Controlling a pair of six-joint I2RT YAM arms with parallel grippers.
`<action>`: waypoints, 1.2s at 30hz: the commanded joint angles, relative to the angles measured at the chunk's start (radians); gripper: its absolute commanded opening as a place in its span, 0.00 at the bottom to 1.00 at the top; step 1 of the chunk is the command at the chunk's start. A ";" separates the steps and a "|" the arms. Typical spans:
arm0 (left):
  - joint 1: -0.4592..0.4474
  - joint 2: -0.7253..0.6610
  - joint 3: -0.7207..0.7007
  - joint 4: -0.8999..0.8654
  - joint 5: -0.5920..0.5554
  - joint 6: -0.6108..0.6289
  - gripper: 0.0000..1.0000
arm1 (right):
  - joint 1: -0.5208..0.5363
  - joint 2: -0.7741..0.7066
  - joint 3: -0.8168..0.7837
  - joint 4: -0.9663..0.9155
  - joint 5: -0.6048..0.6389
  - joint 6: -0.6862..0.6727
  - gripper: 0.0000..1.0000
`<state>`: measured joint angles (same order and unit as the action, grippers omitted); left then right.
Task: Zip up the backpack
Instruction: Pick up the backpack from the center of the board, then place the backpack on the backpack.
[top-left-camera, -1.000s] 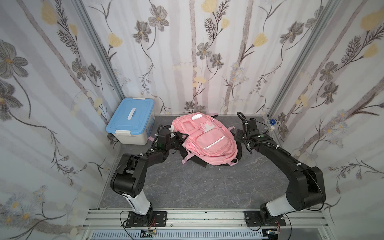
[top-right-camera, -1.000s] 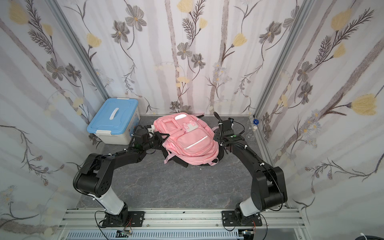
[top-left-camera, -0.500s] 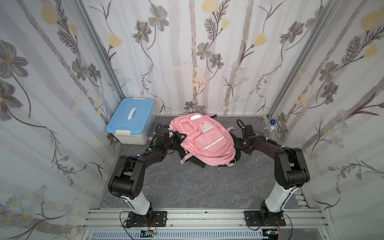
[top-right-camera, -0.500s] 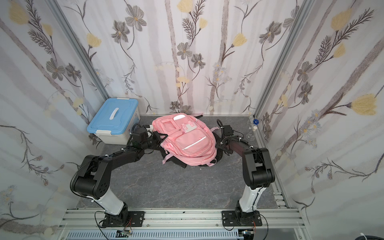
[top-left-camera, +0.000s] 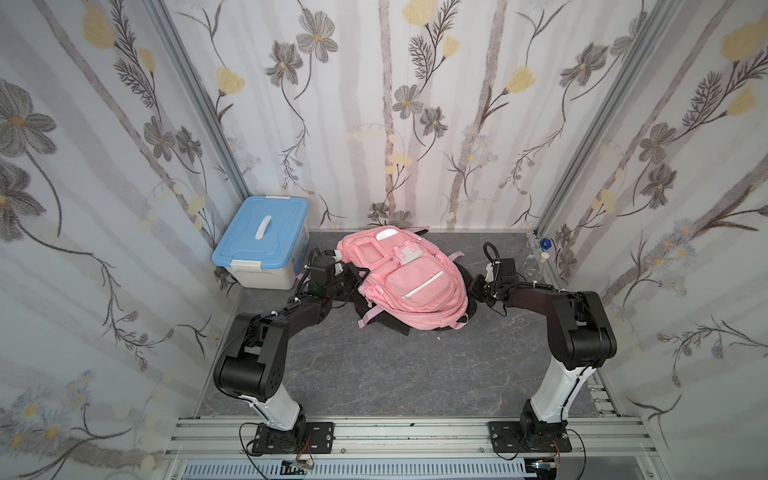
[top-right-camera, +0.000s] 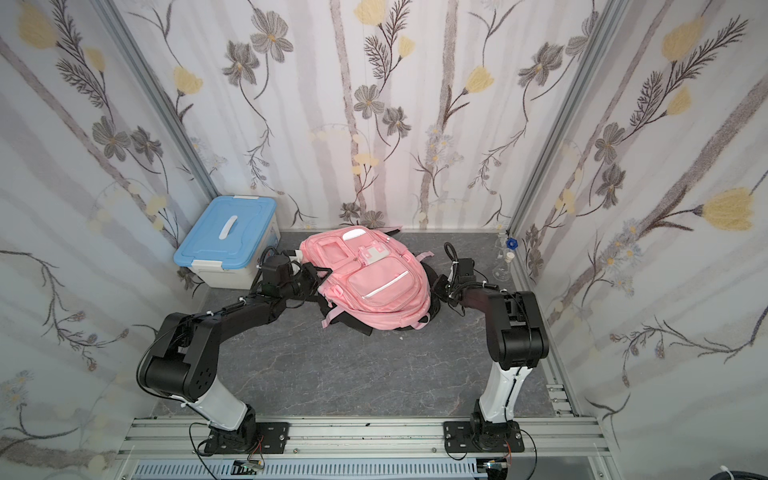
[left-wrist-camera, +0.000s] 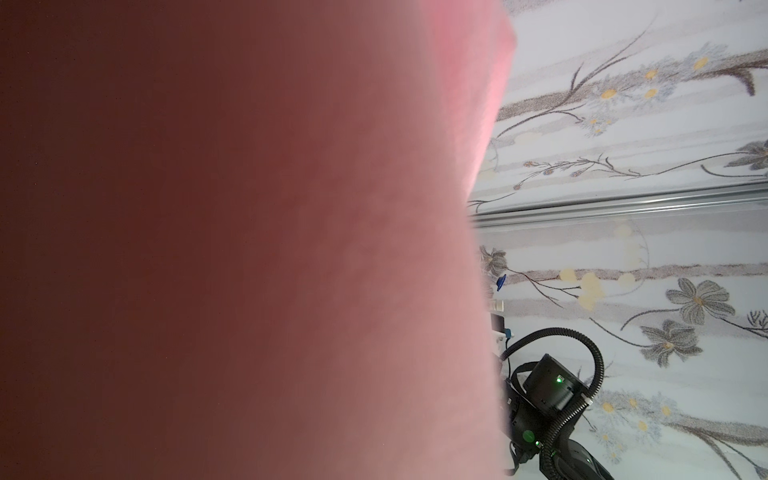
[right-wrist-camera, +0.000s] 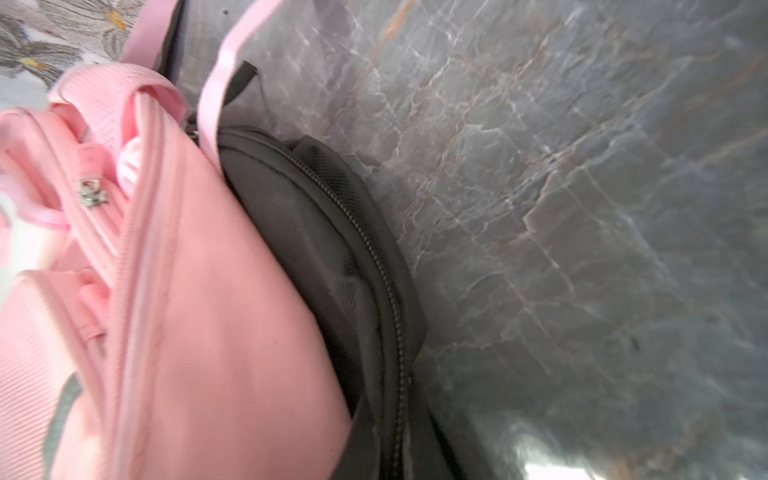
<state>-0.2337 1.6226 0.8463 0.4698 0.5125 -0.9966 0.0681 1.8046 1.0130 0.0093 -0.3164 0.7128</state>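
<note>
Backpack (top-left-camera: 409, 278): pink, lying front-up on the grey surface (top-left-camera: 374, 374), near the back wall, beside the blue-lidded box (top-left-camera: 262, 241).
Left gripper (top-left-camera: 353, 272): closed, at the backpack's left edge; what it holds cannot be told.
Right gripper (top-left-camera: 475, 288): closed, at the backpack's right edge.

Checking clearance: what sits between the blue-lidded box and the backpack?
The left gripper lies there, its tip at the backpack, its wrist end toward the box. Both top views show it.
</note>
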 joint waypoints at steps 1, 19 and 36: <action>0.005 -0.057 0.015 -0.106 -0.063 0.061 0.00 | -0.001 -0.108 0.056 -0.082 0.082 -0.058 0.00; 0.003 0.093 -0.041 -0.019 -0.069 0.045 0.00 | 0.195 0.021 1.083 -0.710 0.186 -0.375 0.00; -0.025 0.069 -0.052 -0.238 -0.162 0.121 0.00 | 0.263 0.172 1.727 -0.747 -0.077 -0.398 0.00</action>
<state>-0.2581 1.7004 0.8001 0.3222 0.3851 -0.9154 0.3233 1.9747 2.7296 -0.8539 -0.2073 0.2626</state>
